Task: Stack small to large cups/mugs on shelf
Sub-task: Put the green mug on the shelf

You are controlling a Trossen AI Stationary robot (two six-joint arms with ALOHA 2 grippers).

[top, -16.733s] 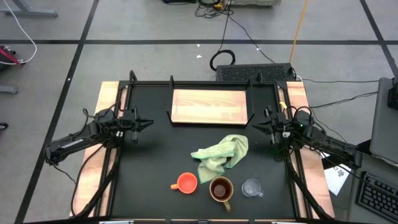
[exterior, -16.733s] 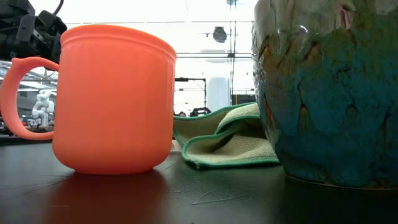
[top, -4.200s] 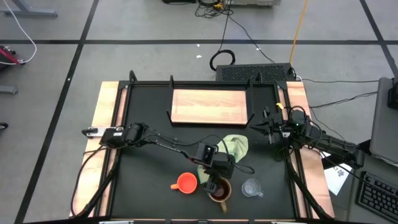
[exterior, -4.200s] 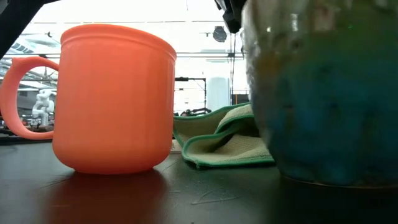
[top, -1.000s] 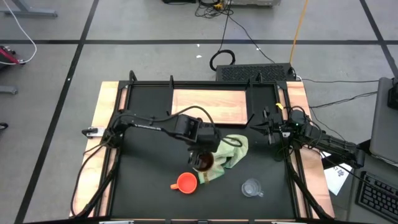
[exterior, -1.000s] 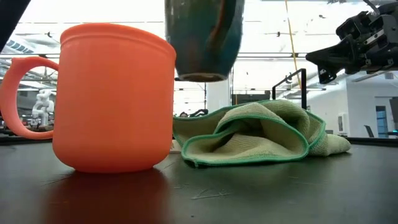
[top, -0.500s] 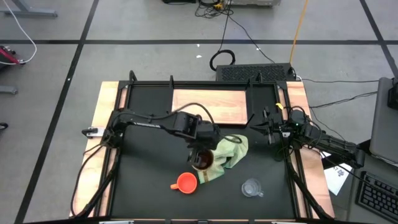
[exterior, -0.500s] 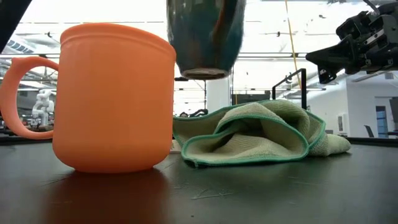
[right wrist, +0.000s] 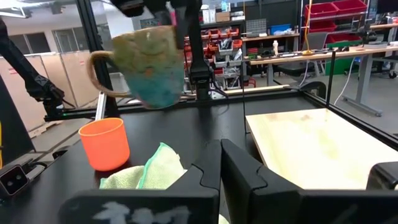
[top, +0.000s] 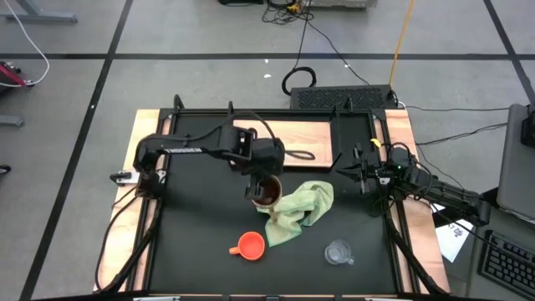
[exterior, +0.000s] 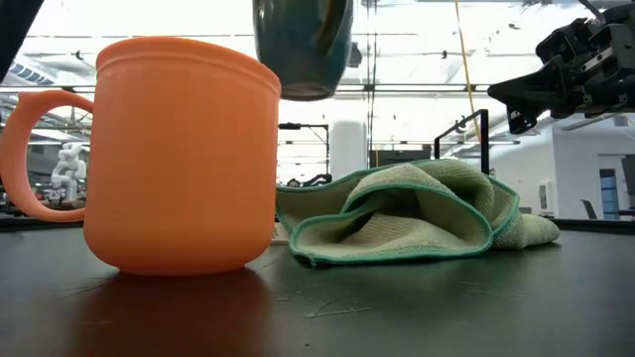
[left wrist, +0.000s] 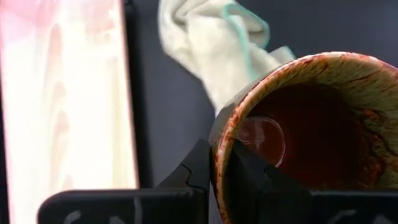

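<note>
Left gripper pinches brown mug by its rim, airborne near shelf.
Thin rim hold: you risk mug swinging or slipping; right gripper shut, parked at the table's right edge.

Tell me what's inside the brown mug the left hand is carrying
The brown mug looks empty: only its glossy dark red inner wall and bottom show. The left hand pinches the rim, and the near inside wall is hidden behind it.

Large brown glazed ceramic mug: glossy, mottled. Small orange plastic cup: smooth, satin. Light green cloth: soft, woven, matt. Light wooden shelf board: visible grain. Black surface: matt. Small clear glass cup: transparent.
</note>
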